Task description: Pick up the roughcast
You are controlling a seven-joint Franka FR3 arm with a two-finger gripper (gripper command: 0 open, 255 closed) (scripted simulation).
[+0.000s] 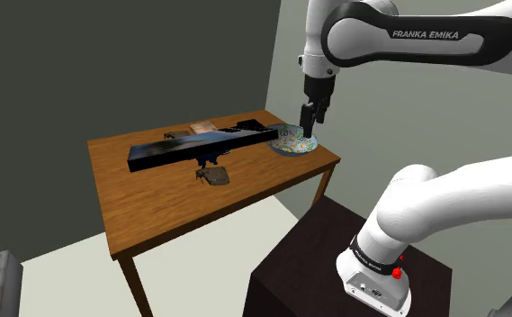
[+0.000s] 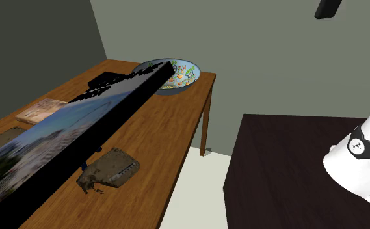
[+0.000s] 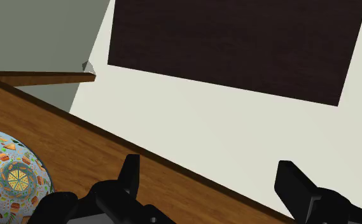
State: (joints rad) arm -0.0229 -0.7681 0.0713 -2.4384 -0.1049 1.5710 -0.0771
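Observation:
The roughcast is a flat, rough, grey-brown lump lying on the wooden table, just in front of a long black slab. In the second exterior view the roughcast lies close to the table's near edge. My gripper hangs over the table's far right corner in the shoulder view, above a patterned bowl and well away from the roughcast. In the wrist view my gripper is open with nothing between its fingers; the table edge passes under them and the bowl lies off to one side.
A long black slab with a printed top lies across the table. A thin book rests behind it. The colourful bowl sits at the corner. The dark stand is beside the table, pale floor between them.

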